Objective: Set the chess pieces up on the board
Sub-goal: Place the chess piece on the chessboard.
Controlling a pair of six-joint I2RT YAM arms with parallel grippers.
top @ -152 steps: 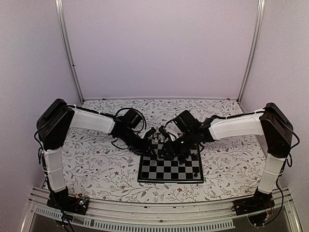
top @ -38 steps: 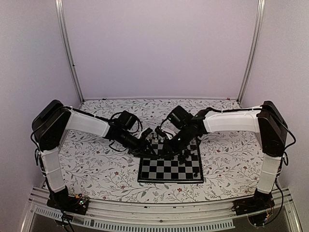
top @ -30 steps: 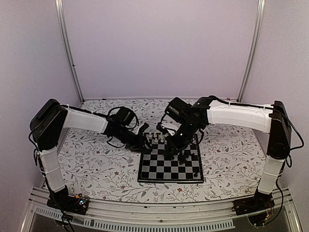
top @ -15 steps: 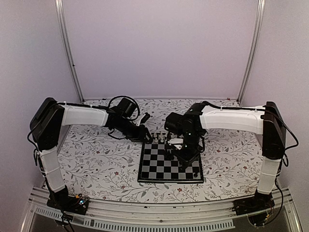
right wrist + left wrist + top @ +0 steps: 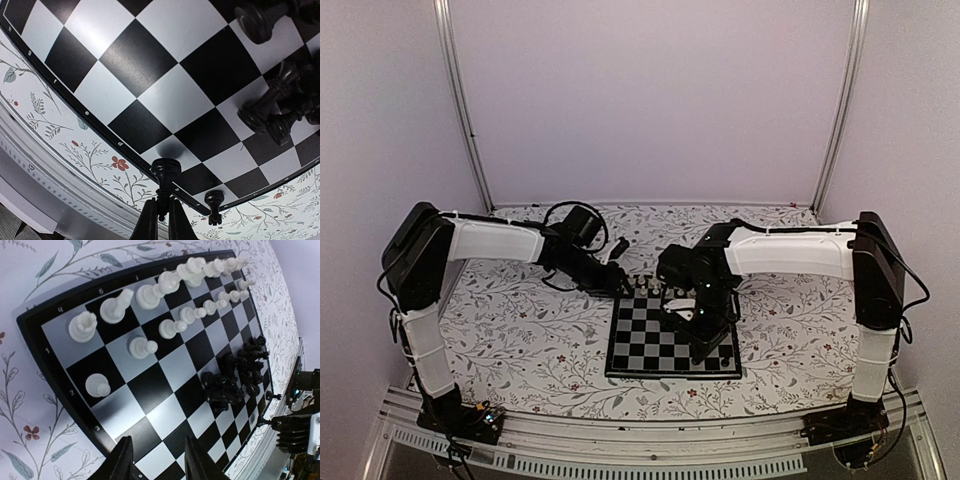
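The floral worktop (image 5: 520, 340) carries the board (image 5: 640, 355), which lies under both sets of jaws. The left gripper (image 5: 159, 447) has its jaws part-open and empty. Ahead of them the white pieces (image 5: 170, 285) line the two far rows, apparently already set. The black pieces (image 5: 235, 375) huddle mid-board, unsorted. The right gripper (image 5: 161, 215) pinches one black piece (image 5: 166, 170) close over an edge square beside a standing black rook (image 5: 215, 199), likely starting black's row.

Most chess pieces (image 5: 142, 347) on the board (image 5: 150, 385), atop table cover (image 5: 30, 440)
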